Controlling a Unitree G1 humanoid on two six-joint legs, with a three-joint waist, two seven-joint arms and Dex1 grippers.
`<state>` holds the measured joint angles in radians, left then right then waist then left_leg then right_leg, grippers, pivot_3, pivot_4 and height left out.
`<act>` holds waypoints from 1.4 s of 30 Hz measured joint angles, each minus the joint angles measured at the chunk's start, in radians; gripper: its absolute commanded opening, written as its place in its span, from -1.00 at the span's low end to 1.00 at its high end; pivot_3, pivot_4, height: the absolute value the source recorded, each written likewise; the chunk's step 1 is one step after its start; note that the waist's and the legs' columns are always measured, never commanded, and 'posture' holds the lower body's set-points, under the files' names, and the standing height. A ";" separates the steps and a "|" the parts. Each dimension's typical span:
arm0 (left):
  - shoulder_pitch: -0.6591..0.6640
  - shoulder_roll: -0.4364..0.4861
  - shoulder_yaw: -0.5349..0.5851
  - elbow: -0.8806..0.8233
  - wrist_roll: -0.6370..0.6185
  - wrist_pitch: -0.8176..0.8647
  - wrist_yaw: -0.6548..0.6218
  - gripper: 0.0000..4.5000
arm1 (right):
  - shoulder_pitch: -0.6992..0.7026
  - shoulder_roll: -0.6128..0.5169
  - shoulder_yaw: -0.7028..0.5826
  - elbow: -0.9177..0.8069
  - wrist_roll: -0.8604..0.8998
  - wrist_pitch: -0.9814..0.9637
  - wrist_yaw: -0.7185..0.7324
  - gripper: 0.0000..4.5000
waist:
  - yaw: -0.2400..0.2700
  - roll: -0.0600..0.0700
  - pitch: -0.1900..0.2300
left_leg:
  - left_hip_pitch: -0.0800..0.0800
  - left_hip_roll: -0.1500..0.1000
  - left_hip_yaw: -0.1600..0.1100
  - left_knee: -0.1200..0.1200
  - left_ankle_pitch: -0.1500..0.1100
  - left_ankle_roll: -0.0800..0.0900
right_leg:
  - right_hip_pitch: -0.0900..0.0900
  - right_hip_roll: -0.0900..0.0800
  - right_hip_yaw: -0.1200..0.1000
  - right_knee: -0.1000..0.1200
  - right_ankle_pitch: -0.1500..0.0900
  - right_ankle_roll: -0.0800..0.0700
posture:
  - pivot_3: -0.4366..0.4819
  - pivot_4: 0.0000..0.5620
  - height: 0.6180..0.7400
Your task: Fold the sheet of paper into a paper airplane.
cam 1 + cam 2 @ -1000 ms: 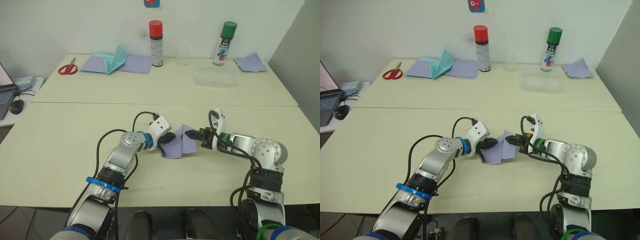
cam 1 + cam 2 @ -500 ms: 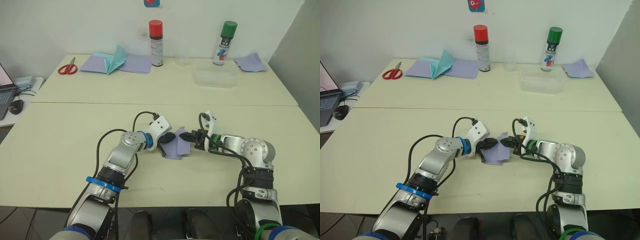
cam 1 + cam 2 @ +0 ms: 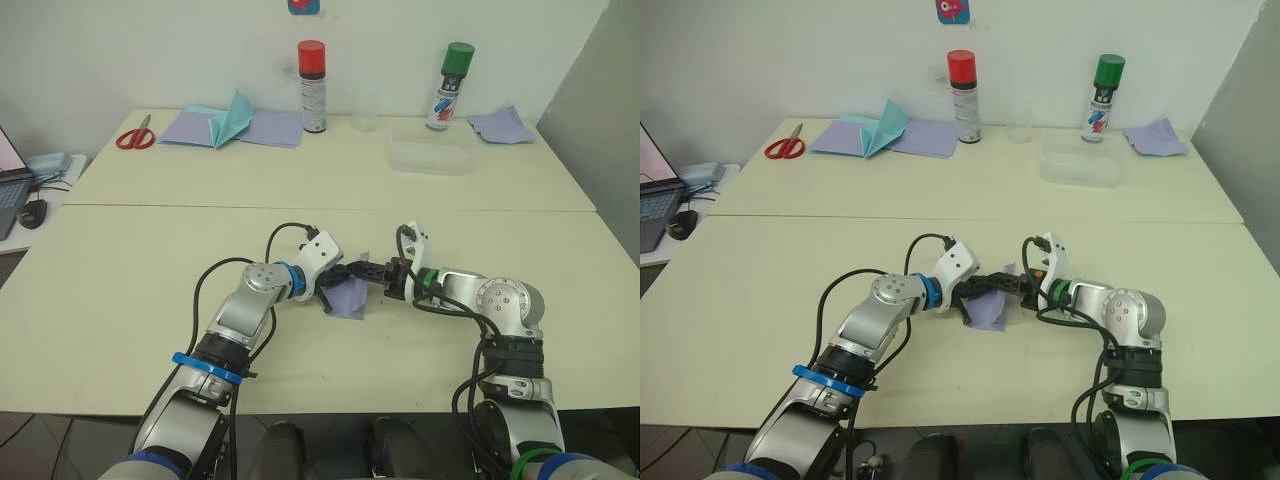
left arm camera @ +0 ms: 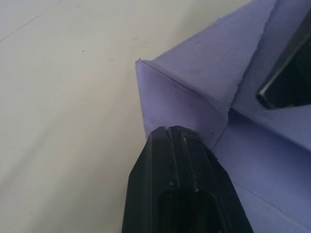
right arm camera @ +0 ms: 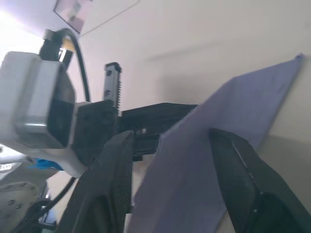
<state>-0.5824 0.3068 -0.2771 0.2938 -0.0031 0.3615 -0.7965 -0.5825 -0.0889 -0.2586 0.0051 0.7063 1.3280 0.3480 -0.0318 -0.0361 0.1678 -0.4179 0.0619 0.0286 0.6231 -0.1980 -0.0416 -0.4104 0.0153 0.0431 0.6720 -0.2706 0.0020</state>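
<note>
At the centre of the frame, low on the near tabletop (image 3: 120, 300), the two end effectors meet over the sheet (image 3: 350, 297). The sheet is lavender, partly folded, with one flap raised and a crease running to a corner; its lower part lies on the tabletop, just right of the left end effector (image 3: 335, 287). The left end effector comes in from the lower left; in its wrist view its black fingers (image 4: 180, 160) are pressed together on the folded edge of the sheet, pinching it. The right end effector (image 3: 368, 274) reaches in from the right, its tip touching or nearly touching the left one above the sheet. In the right wrist view its two fingers (image 5: 109, 174) stand spread, with the raised flap of the sheet between them; they are not closed on it.

On the far tabletop (image 3: 560, 190), upper left, lie red-handled scissors (image 3: 135, 135), then flat lavender paper (image 3: 270, 128) with a teal folded piece (image 3: 230, 118) on it. Right of these stand a red-capped can (image 3: 312, 87) and a green-capped can (image 3: 449, 86), with a clear tray (image 3: 430, 156) in front of the green one. A rumpled lavender scrap (image 3: 500, 125) lies at the upper right.
</note>
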 measured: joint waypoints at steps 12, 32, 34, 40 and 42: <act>-0.002 0.000 0.000 0.006 0.000 -0.002 0.001 -1.00 | -0.058 0.005 -0.111 0.034 0.096 0.008 -0.013 0.07 | 0.000 0.000 0.000 | 0.000 0.000 0.000 0.000 0.000 0.000 | 0.000 0.000 0.000 0.000 0.000 0.000 | -0.05 -0.47 1.00; 0.005 0.009 -0.003 -0.011 0.001 -0.001 -0.002 -1.00 | 0.148 -0.189 0.203 -0.003 -0.134 -0.404 0.173 -0.99 | -0.001 0.000 0.000 | 0.001 -0.001 0.001 -0.002 0.000 0.000 | 0.000 0.001 0.000 -0.002 0.000 0.000 | -0.05 -0.47 1.00; 0.004 0.009 -0.004 -0.011 0.002 -0.001 -0.003 -1.00 | 0.139 -0.144 0.204 -0.004 -0.123 -0.404 0.172 -0.99 | -0.001 0.000 0.000 | 0.001 -0.001 0.001 -0.002 0.000 0.000 | 0.000 0.001 0.000 -0.003 0.000 0.000 | -0.05 -0.47 1.00; 0.005 0.009 -0.011 -0.014 0.002 -0.001 -0.003 -1.00 | 0.127 -0.103 0.206 -0.008 -0.092 -0.396 0.173 -0.99 | 0.001 0.000 0.000 | 0.000 0.000 0.000 -0.003 0.000 0.000 | 0.002 0.001 0.000 -0.007 0.001 0.001 | -0.05 -0.47 1.00; 0.007 0.009 -0.011 -0.018 0.001 0.002 -0.003 -1.00 | 0.127 -0.105 0.231 -0.008 -0.106 -0.398 0.171 -0.99 | 0.000 0.000 0.000 | 0.000 0.000 0.001 -0.004 0.000 0.000 | 0.002 0.001 0.000 -0.007 0.001 0.001 | -0.05 -0.47 1.00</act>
<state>-0.5751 0.3162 -0.2879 0.2754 -0.0017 0.3631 -0.7995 -0.4552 -0.1937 -0.0279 -0.0024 0.5998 0.9301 0.5193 -0.0315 -0.0358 0.1679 -0.4177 0.0616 0.0294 0.6196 -0.1981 -0.0416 -0.4087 0.0161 0.0434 0.6646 -0.2698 0.0033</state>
